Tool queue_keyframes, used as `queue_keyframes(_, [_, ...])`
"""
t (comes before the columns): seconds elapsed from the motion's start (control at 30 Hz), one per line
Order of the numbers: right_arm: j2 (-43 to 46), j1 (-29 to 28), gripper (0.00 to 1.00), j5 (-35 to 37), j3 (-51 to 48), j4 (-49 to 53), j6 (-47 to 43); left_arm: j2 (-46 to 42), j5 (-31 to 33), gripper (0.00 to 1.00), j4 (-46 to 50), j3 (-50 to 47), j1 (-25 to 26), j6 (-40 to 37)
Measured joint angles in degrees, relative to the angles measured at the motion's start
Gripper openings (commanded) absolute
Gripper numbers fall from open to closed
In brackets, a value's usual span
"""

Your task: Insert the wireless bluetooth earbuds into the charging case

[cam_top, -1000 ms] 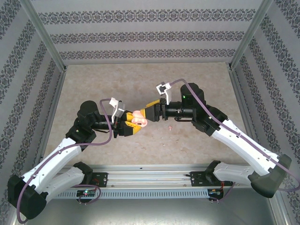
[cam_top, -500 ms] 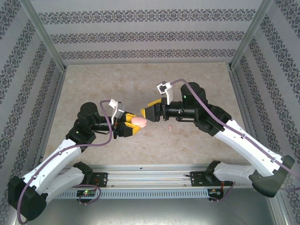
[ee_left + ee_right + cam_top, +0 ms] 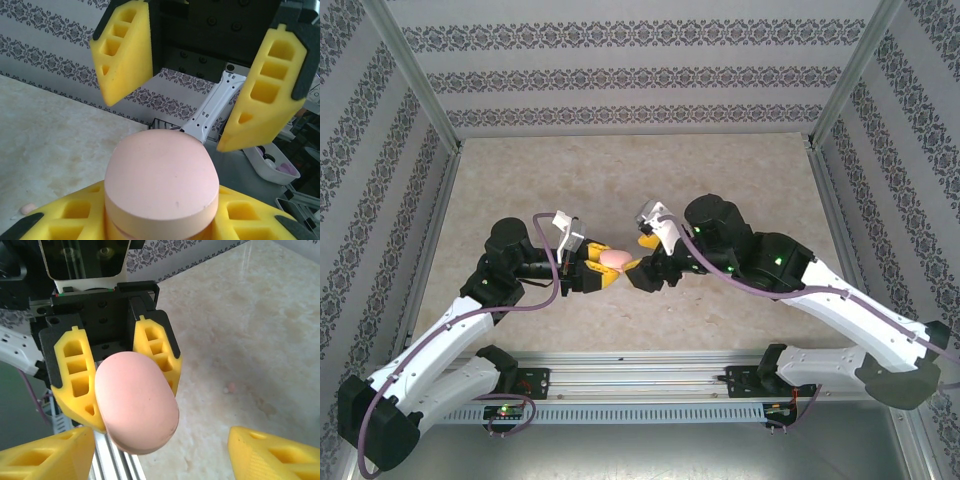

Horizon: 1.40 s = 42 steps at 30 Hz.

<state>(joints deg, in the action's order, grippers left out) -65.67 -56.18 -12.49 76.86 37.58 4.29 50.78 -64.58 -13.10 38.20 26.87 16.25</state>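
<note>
Pink charging case (image 3: 615, 258) gripped by the left gripper (image 3: 605, 265) above mid-table (image 3: 520, 180).
A pink earbud (image 3: 231, 388) lies on the table; the right gripper (image 3: 638, 256) gapes wide at the case's 3 o'clock, just beside it.

Pink case (image 3: 161, 175) base cut off below, tiny pink earbud (image 3: 230, 388) too small for detail

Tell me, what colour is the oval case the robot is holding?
Pale pink all over. The charging case shows best in the right wrist view.
</note>
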Motion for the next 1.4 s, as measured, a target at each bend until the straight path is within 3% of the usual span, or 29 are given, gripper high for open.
queue_keyframes(0.4, [-3.1,-0.7,0.59,2.0,2.0,1.4,-7.1,0.2,0.0,0.06,0.0,0.0,-0.4,0.8])
queue_keyframes(0.8, [-3.1,-0.2,0.5,10.5,2.7,0.5,-6.6,0.6,-1.5,0.05,-2.3,0.0,-0.4,3.3])
queue_keyframes(0.9, [-4.0,0.2,0.46,8.7,3.3,0.3,-5.9,0.7,-2.0,0.06,-2.8,0.0,-0.4,3.6])
queue_keyframes(1.13, [-4.9,1.7,0.19,-2.1,3.3,-0.8,-3.7,0.5,-2.8,0.07,-3.1,0.0,-0.4,3.5])
queue_keyframes(1.4, [-5.5,2.4,0.03,-6.1,3.3,-1.7,-2.6,-1.6,-2.9,0.12,-1.5,-0.3,-0.4,0.2])
